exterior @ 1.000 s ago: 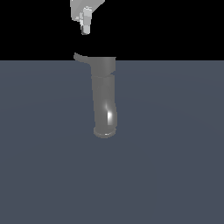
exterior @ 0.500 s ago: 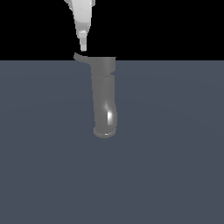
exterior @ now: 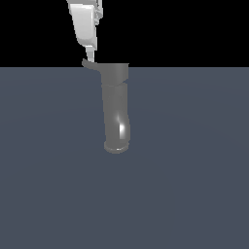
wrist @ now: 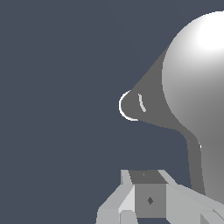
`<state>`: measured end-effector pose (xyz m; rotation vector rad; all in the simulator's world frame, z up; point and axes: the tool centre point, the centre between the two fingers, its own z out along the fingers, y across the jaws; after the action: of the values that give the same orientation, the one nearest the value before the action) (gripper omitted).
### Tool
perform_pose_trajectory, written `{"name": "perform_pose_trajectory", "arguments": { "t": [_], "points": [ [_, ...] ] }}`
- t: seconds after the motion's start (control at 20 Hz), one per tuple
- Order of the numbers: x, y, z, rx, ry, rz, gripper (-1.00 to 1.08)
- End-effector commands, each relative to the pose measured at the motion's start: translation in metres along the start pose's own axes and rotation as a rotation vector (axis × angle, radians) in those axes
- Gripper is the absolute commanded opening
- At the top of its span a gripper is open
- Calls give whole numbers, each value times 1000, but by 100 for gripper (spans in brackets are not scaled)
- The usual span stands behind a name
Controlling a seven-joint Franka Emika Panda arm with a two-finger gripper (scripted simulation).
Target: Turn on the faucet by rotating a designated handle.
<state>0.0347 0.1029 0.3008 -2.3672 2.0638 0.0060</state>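
item: faucet (exterior: pixel 115 109) standing upright on grey worktop (exterior: pixel 194 170), handle (exterior: pixel 90 65) jutting from its cap end; pincer (exterior: pixel 90 57) poised just above handle, clenched or released undeterminable; approach step, next a sideways push on handle.

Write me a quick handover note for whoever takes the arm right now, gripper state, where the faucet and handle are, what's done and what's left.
Gripper: fingertips just above the handle's outer end; looks closed, but open or shut cannot be told for sure. It holds nothing.
Faucet: stands upright on the grey surface, wider cap section at the top, rounded rim at the base.
Handle: thin lever sticking out from the cap toward the exterior view's left.
Done: the arm is positioned at the handle.
Left: make contact and push the handle around to turn the faucet on; no rotation is evident yet.
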Motion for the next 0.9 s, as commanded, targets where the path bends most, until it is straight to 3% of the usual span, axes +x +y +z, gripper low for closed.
{"name": "perform_pose_trajectory", "arguments": {
  "t": [0.0, 0.3, 0.85],
  "points": [
    [-1, -2, 2, 2, 3, 13, -100],
    [-1, -2, 3, 1, 3, 14, -100],
    [-10, 28, 3, 1, 3, 14, -100]
  ]
}}
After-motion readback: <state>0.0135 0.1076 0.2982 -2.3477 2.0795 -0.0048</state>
